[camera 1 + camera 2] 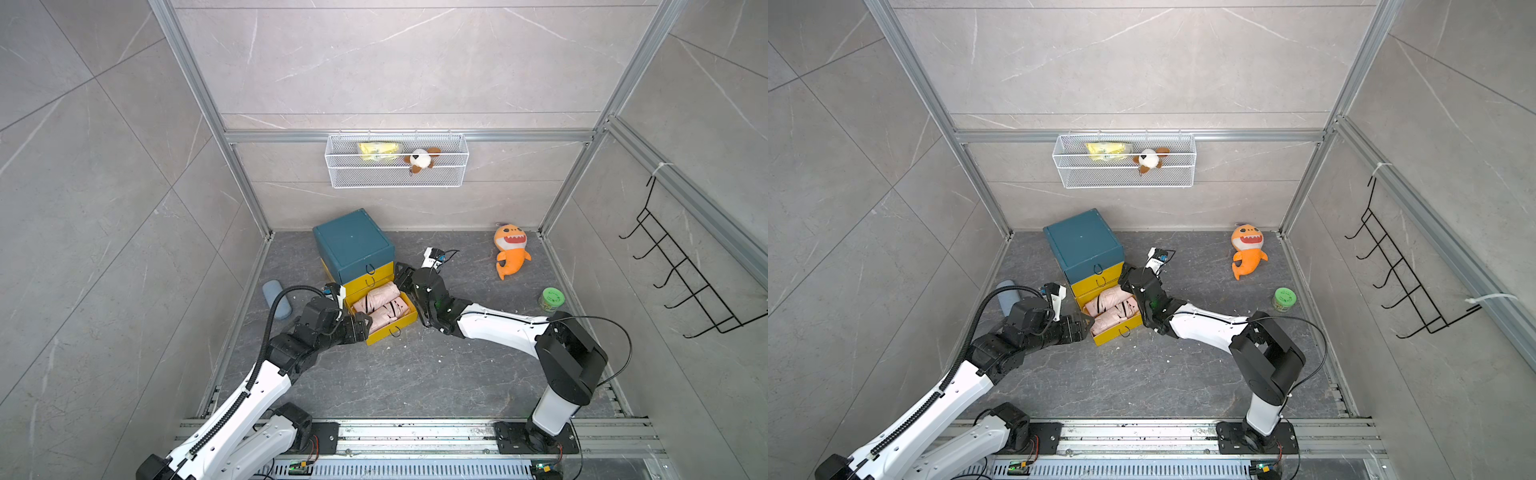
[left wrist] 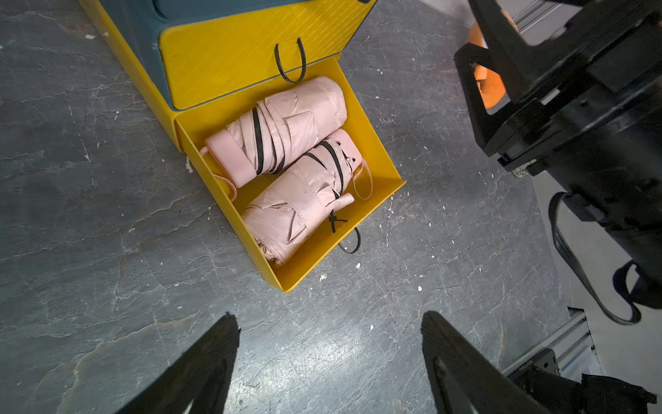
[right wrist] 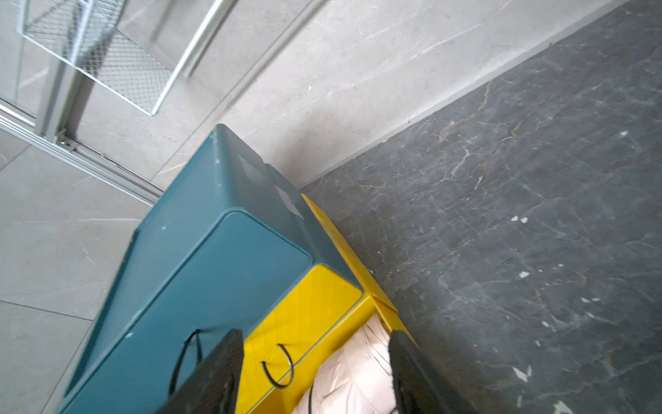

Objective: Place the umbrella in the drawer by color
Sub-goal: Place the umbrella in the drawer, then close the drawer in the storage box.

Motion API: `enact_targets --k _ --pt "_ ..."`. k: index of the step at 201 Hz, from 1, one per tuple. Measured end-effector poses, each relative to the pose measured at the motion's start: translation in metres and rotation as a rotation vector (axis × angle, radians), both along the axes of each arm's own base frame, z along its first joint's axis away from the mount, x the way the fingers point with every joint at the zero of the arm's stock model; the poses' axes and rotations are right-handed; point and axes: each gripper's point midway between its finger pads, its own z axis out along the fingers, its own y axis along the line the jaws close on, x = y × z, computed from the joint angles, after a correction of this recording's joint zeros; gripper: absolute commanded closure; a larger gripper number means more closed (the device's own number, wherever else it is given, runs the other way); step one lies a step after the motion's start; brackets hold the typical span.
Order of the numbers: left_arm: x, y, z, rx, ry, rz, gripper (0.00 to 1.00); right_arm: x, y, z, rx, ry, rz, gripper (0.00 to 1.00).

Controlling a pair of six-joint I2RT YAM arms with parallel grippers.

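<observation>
Gray stone walls stand around the dark worktop [image 1: 395, 374]. In both top views a box of drawers [image 1: 353, 245] sits near the back wall, blue on top and yellow below. Its bottom yellow drawer [image 1: 409, 321] is pulled out. Two pink umbrellas [image 1: 380, 297] lie inside it, side by side. Only these views show a blue-gray umbrella [image 1: 276, 299] lying on the worktop, left of the box. The left claw [image 1: 362, 326] hovers at the drawer's front left corner. The right claw [image 1: 402, 277] hangs over the drawer's back right part.

The left wrist view looks right down into the drawer. The left claw [image 2: 331, 365] is wide open and holds nothing. Here I can see both pink umbrellas whole, with their black straps [image 2: 257, 143].

In the right wrist view the right claw [image 3: 315, 376] is open too and pinches nothing. A bit of pink umbrella shows under it. This view shows the shut blue drawer [image 3: 222, 286] up close.

I think the right claw should go straight up, so it does not catch a strap. I guess the blue-gray umbrella belongs in the blue drawer.
</observation>
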Motion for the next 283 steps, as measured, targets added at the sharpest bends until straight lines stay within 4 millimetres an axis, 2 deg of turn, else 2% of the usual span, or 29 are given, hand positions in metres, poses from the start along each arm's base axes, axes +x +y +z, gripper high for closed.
enact_targets --k 18,45,72,121,147,177,197,221,241,283 --pt "0.001 0.0 -0.003 0.007 0.011 0.001 0.14 -0.004 0.002 -0.013 -0.059 0.038 0.058 0.32" --pt "0.008 0.004 0.0 0.02 0.024 0.022 0.09 -0.023 0.014 -0.032 -0.131 0.093 0.189 0.29" --pt "0.032 0.016 0.029 -0.001 -0.013 0.091 0.04 -0.054 0.011 -0.045 -0.218 0.128 0.283 0.27" --pt "0.084 0.034 0.09 -0.048 -0.088 0.197 0.0 -0.103 0.013 -0.04 -0.3 0.089 0.425 0.26" --pt "0.114 0.051 0.105 -0.06 -0.097 0.268 0.0 -0.123 0.013 -0.061 -0.337 0.105 0.477 0.27" --pt "0.148 0.068 0.093 -0.073 -0.048 0.336 0.0 -0.142 0.006 -0.089 -0.383 0.141 0.507 0.27" --pt "0.164 0.074 0.072 -0.073 0.006 0.361 0.0 -0.145 0.009 -0.089 -0.38 0.135 0.517 0.27" --pt "0.179 0.072 0.052 -0.071 0.061 0.362 0.0 -0.144 0.013 -0.087 -0.366 0.119 0.517 0.27" --pt "0.188 0.071 0.044 -0.076 0.073 0.359 0.0 -0.142 0.017 -0.093 -0.367 0.12 0.518 0.27" --pt "0.198 0.073 0.038 -0.089 0.078 0.366 0.03 -0.142 0.02 -0.127 -0.397 0.177 0.528 0.28"
